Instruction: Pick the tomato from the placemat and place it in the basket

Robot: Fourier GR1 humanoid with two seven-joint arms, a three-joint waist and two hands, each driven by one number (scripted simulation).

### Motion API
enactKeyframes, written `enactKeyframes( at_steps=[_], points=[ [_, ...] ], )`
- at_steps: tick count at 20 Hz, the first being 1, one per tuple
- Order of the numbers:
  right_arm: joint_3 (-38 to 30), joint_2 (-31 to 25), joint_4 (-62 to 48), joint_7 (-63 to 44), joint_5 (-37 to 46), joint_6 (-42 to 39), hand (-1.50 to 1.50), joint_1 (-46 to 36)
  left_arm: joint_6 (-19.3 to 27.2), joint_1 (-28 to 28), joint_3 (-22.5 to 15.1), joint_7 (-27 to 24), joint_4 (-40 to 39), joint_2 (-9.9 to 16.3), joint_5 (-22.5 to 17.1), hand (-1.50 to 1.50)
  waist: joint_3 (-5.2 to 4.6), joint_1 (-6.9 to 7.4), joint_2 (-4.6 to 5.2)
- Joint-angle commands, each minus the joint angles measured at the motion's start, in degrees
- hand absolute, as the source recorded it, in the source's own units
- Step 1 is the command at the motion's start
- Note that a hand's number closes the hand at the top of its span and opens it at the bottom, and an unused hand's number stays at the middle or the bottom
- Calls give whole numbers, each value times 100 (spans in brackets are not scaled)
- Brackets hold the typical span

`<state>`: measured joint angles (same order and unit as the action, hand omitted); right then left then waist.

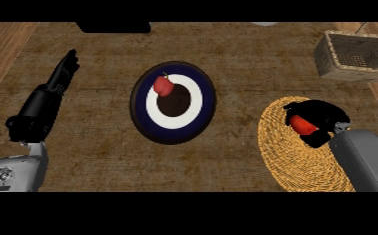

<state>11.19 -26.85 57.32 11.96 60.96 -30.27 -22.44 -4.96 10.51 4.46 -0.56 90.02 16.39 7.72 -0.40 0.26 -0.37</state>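
A red tomato [301, 124] lies over the round woven yellow placemat [288, 154] at the lower right. My right hand [322, 115] is curled round it, and only the tomato's left side shows between the black fingers. Whether it still touches the mat is unclear. The wicker basket [332, 64] stands at the counter's far right, well beyond the hand. My left hand [60, 76] rests open at the left edge with its fingers pointing away.
A dark blue and white round plate [193, 86] sits mid-counter, between the two hands. On its left part lies a red fruit with a small stem [163, 85]. A dark object [114, 27] shows at the far edge.
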Motion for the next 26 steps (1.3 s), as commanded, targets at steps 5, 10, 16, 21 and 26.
enactKeyframes(
  at_steps=[5,10,16,21,26],
  points=[
    [204,77,-414,649,463,758,150,113,-201,-160,182,-93,3,40,-70,0,40,0,39],
    [-1462,-2146,-1470,1801,-282,1119,150,-444,-98,130,90,42,27,5,4,0,86,14,150],
    [-2278,-3242,-2282,2143,-528,1547,150,-636,-33,115,26,-46,106,-129,-4,0,140,122,258],
    [-3134,-3658,-2884,2507,-1129,1887,150,-1013,-97,148,30,-28,51,-75,-9,0,143,183,246],
    [-4186,-3692,-3340,3044,-2235,1525,150,-1673,-108,119,-10,-53,14,-112,-2,0,142,230,179]
  ],
)
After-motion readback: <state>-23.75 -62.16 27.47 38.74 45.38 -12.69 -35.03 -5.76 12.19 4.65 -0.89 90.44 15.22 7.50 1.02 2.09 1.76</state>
